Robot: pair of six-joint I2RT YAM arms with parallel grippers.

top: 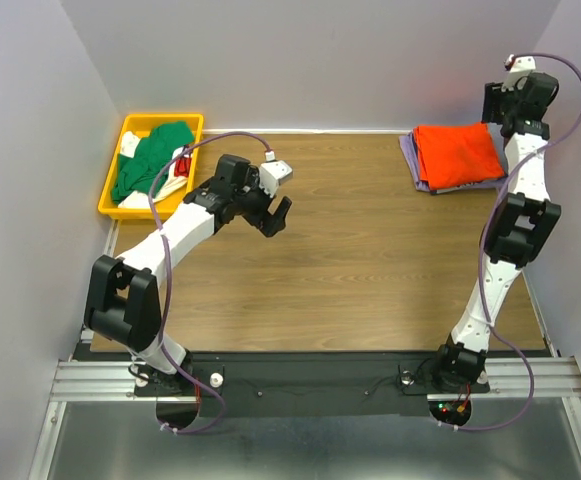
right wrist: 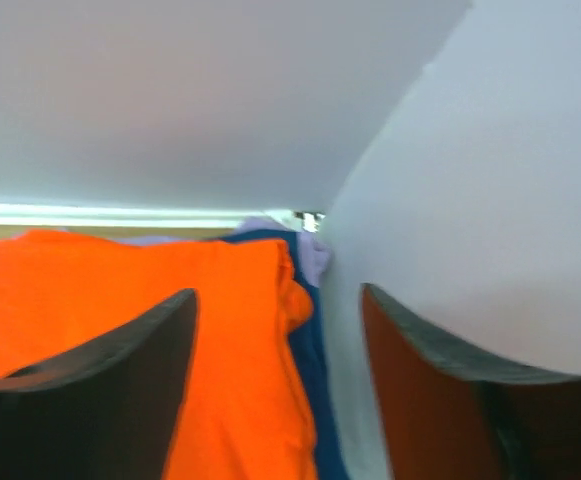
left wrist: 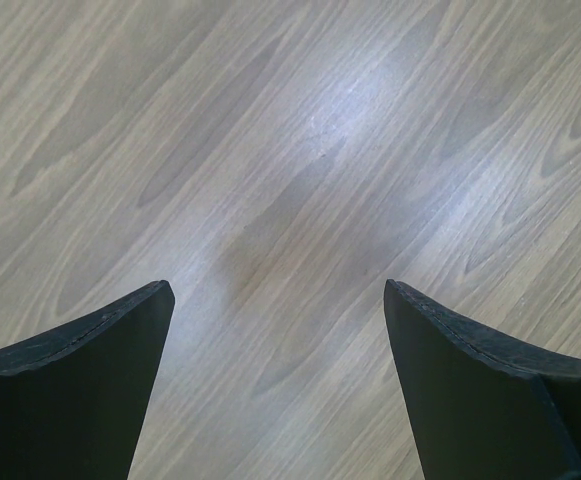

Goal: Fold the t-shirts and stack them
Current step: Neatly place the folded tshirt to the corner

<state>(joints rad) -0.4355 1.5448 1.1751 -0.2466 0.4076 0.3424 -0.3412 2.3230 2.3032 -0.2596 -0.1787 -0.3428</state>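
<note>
The bright orange folded cloth t-shirt (top: 458, 152) lies at the upper right of the wooden bench (top: 350, 280), near its far edge and close to the right wall (right wrist: 490, 200). It tops a lavender t-shirt (top: 411, 160) that peeks out on the left. A navy layer (right wrist: 305, 340) shows under the orange edge in the right wrist view.

The green t-shirt (top: 150, 160) is bunched with white cloth (top: 170, 188) in the yellow plastic bin (top: 160, 118) at the upper left.

The left fingers (left wrist: 70, 380) are spread above bare wood left of centre, well apart from bin and stack. The right fingers (right wrist: 90, 380) are also spread, holding nothing, and are raised at the stack's wall side. That view is blurred, and in the top view they show to the left of the wrist.
</note>
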